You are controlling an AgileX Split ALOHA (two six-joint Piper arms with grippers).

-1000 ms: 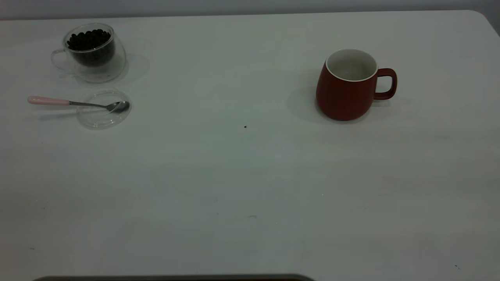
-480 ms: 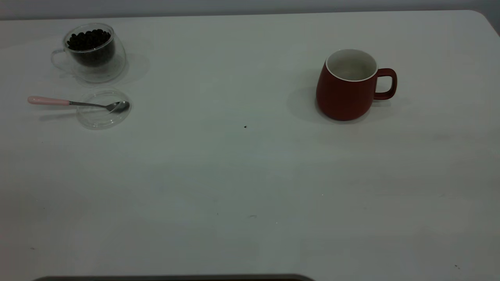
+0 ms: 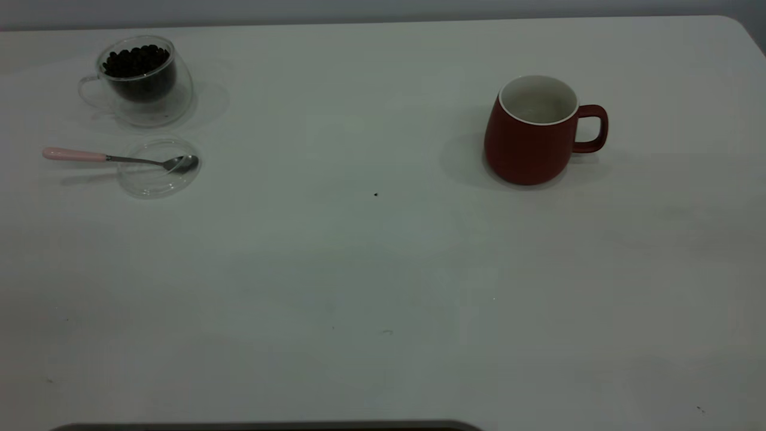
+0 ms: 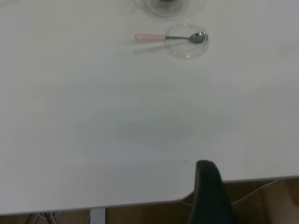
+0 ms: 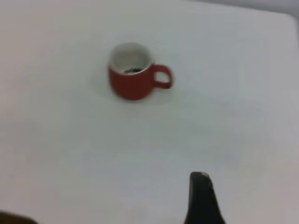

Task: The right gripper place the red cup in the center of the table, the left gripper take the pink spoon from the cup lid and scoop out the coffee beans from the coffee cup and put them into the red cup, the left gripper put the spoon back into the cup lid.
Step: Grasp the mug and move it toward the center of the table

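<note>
Awaiting pickup: red cup (image 3: 529, 134) at upper right, untouched.
Claw states cannot be told; a handle-side bump could tip it.

White counter (image 3: 383, 269) with a red ceramic mug with a white inside (image 3: 529, 134) standing upright over on the right, handle pointing right. Far left there's a clear glass cup full of dark coffee beans (image 3: 140, 78), and just in front of it a clear round lid (image 3: 157, 173) with a pink-handled metal spoon (image 3: 114, 158) resting its bowl on it.
</note>
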